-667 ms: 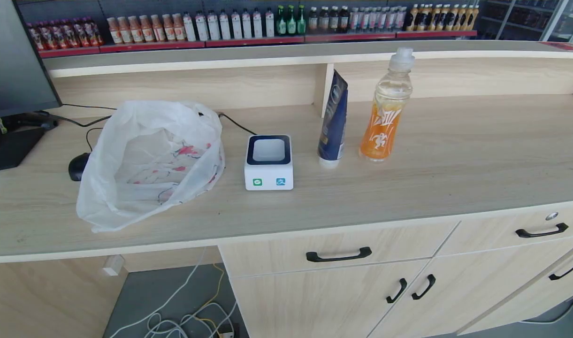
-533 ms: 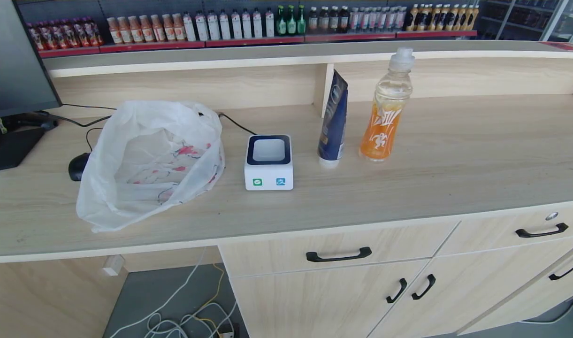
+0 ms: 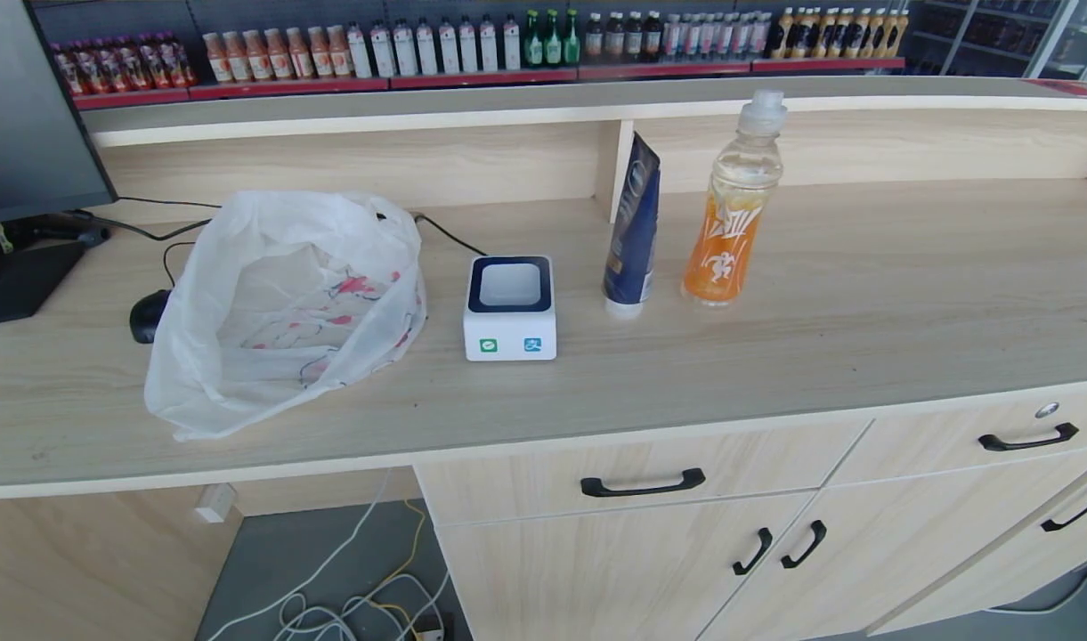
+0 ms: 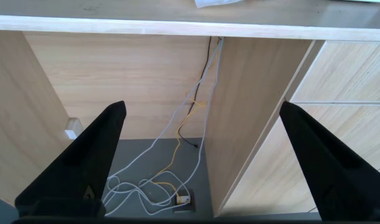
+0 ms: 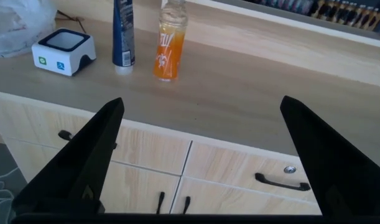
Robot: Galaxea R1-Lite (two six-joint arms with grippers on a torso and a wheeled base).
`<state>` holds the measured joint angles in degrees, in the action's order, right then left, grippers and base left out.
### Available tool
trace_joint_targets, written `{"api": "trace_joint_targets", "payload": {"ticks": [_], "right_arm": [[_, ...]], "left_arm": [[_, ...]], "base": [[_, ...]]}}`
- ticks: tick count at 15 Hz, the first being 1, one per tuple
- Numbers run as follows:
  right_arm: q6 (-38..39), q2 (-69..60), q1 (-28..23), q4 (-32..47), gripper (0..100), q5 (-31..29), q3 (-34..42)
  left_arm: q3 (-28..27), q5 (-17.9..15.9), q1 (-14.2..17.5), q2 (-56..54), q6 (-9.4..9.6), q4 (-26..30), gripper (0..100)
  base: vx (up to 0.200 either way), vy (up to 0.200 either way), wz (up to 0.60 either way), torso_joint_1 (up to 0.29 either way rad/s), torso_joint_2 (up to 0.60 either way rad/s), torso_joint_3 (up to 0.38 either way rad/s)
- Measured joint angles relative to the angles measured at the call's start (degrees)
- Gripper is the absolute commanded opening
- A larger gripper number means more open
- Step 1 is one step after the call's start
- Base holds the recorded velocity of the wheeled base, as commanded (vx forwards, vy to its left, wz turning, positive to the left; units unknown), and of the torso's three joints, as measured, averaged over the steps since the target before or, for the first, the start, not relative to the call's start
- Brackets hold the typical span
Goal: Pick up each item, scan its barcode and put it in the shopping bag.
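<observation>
Upright blue tube (image 3: 632,233), orange bottle (image 3: 726,239) just beside, white scanner (image 3: 509,335), open shopping bag (image 3: 198,356)

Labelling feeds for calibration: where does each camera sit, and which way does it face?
Head view: on the head, facing forward and down at the counter with bag, scanner, tube, bottle.
Left wrist view: low before the counter, facing under it at cables; open left pincer frames it.
Right wrist view: before the counter, facing scanner, tube, bottle, drawers; open right pincer frames it.
Shared by head and right wrist: scanner, tube, bottle.
</observation>
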<state>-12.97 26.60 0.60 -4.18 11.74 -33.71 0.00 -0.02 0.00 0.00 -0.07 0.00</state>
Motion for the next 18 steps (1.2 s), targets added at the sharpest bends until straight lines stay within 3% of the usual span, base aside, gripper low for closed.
{"api": "trace_joint_targets", "payload": {"ticks": [4,7,11,14,18], "right_arm": [[-1.7,5.6,2.4,-5.0,100,0.0,-1.2],[-4.8,11.0,7.0,-9.2,100,-0.3,-1.5],[-4.9,17.4,9.2,-10.6,100,-0.4,-1.2],[-5.0,23.1,10.6,-20.1,100,-1.2,0.3],[-3.0,28.6,20.0,-24.9,100,-15.6,1.9]], "left_arm": [[0.0,0.0,0.0,0.0,0.0,0.0,100],[0.0,0.0,0.0,0.0,0.0,0.0,100],[0.0,0.0,0.0,0.0,0.0,0.0,100],[0.0,0.0,0.0,0.0,0.0,0.0,100],[0.0,0.0,0.0,0.0,0.0,0.0,100]], "base": [[0.0,0.0,0.0,0.0,0.0,0.0],[0.0,0.0,0.0,0.0,0.0,0.0],[0.0,0.0,0.0,0.0,0.0,0.0],[0.0,0.0,0.0,0.0,0.0,0.0],[0.0,0.0,0.0,0.0,0.0,0.0]]}}
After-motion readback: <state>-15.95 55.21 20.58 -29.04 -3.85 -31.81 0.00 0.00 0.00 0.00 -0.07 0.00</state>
